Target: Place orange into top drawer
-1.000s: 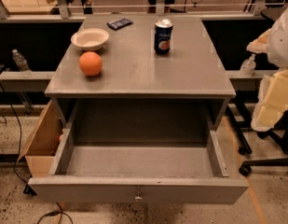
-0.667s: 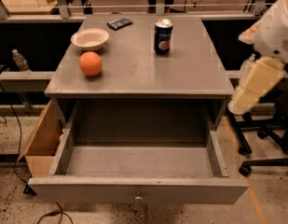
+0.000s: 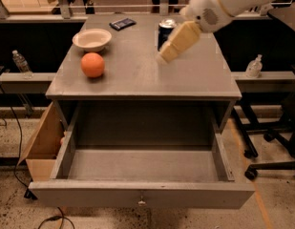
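Note:
The orange (image 3: 92,64) sits on the grey cabinet top (image 3: 137,75), at its left side, just in front of the cream-white bowl (image 3: 92,39). The top drawer (image 3: 142,194) is pulled wide open below the cabinet top, and it holds nothing. Its small metal knob (image 3: 142,202) shows on the front panel. My gripper (image 3: 165,56) hangs over the middle of the cabinet top, well to the right of the orange and apart from it, in front of a drink can. It holds nothing.
A blue drink can (image 3: 165,31) stands at the back, partly behind my arm. A dark flat packet (image 3: 122,23) lies at the far edge. A brown cardboard box (image 3: 42,144) stands left of the drawer. Office chair legs (image 3: 266,142) are at the right.
My arm has swung in from the right edge of the view to over the middle of the cabinet top. The orange, bowl, can and drawer have not moved.

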